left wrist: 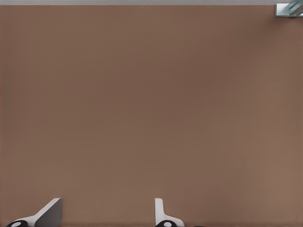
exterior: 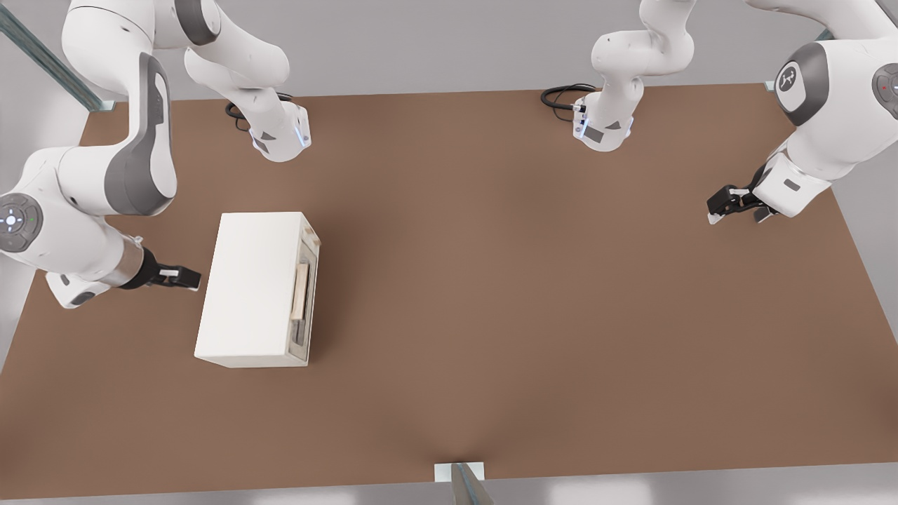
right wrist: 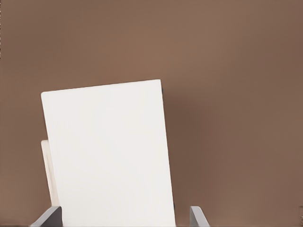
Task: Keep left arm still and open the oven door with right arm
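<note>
hovering high over a brown counter [exterior: 491,280], the right arm [exterior: 105,175] reaches in from the front view's left, its black gripper [exterior: 188,278] pointing down over a cream oven box [exterior: 245,287]. the gripper sits up above the level of the box's top, apart from it as far as the front view shows. in the right wrist view, its two grey fingertips [right wrist: 47,217] stand wide apart, one on each side of the box, and nothing is held between them.

the oven box lies below the gripper and rests flat on the counter. the oven door [exterior: 303,294] is on the side of the box at the left of the right wrist view. the door appears shut against the box. its tan bar handle [exterior: 301,291] runs along the door, also below the gripper. in the right wrist view the box [right wrist: 111,156] fills the space below the gripper, and a thin cream strip shows at one edge of it; that strip is the handle.

the left arm [exterior: 821,105] hangs well away from the gripper, across the counter at the front view's right. its own black gripper [exterior: 733,207] is above bare counter.
</note>
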